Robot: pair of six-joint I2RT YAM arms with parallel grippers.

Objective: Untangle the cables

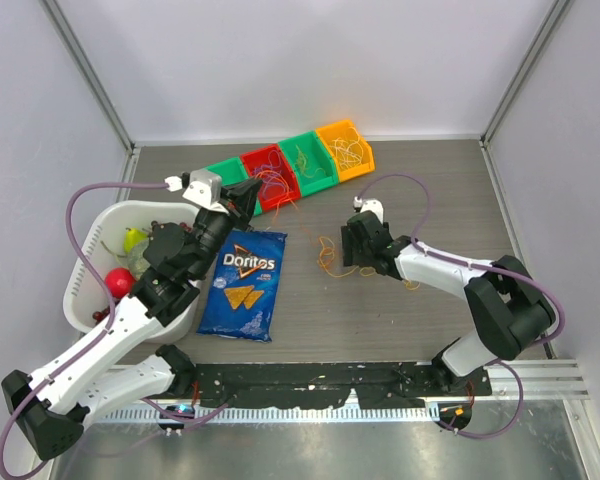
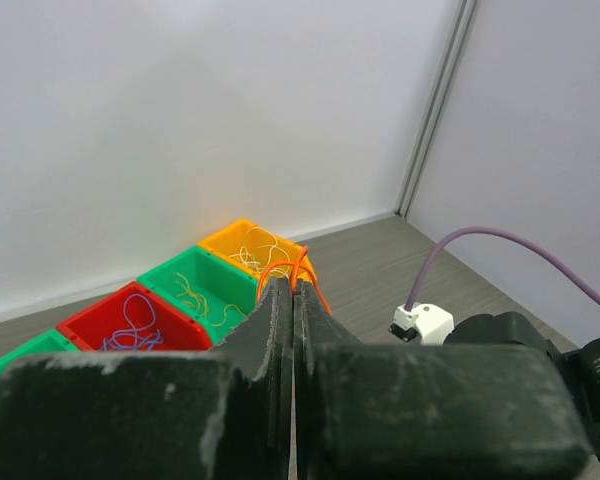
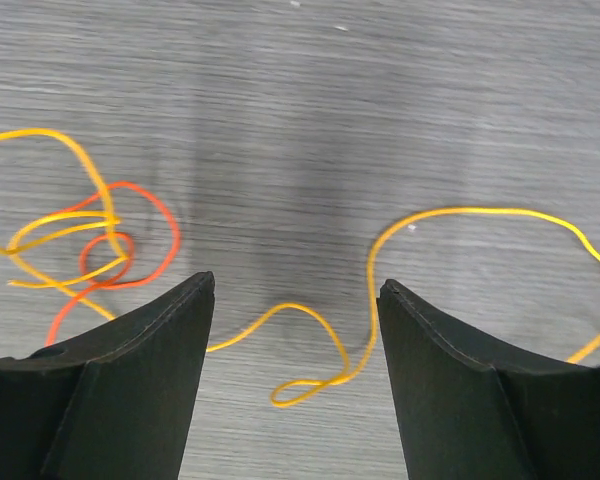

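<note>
Left tool (image 2: 292, 285): It is shut tight on a loop of orange cable (image 2: 292, 268). It is up in the air, near the row of bins (image 1: 280, 172).
Tip for the left side: Hold that loop firmly. Pull it slowly, so nothing snaps or gets tighter. You cannot tell from here if this loop runs down to the pile.
Chip bag (image 1: 245, 285): It lies flat on the surface (image 1: 430, 190) between the two arms. It does not touch the pile.
Cables (image 1: 330, 258): The rest sit in a small pile on the surface, just right of the chip bag and right beside the right tool (image 3: 295, 290).
Right tool: It is wide open and holds nothing. It hangs low over the surface. A yellow cable (image 3: 310, 378) runs across the gap between its two fingers.
Knot: In the right wrist view, a red cable (image 3: 155, 215) and yellow loops cross each other just past the left finger.
Tip for the right side: Go straight down and pinch only the yellow cable in the gap. Stay off the knot. Then pull gently away from it, so the loops slide apart.
</note>
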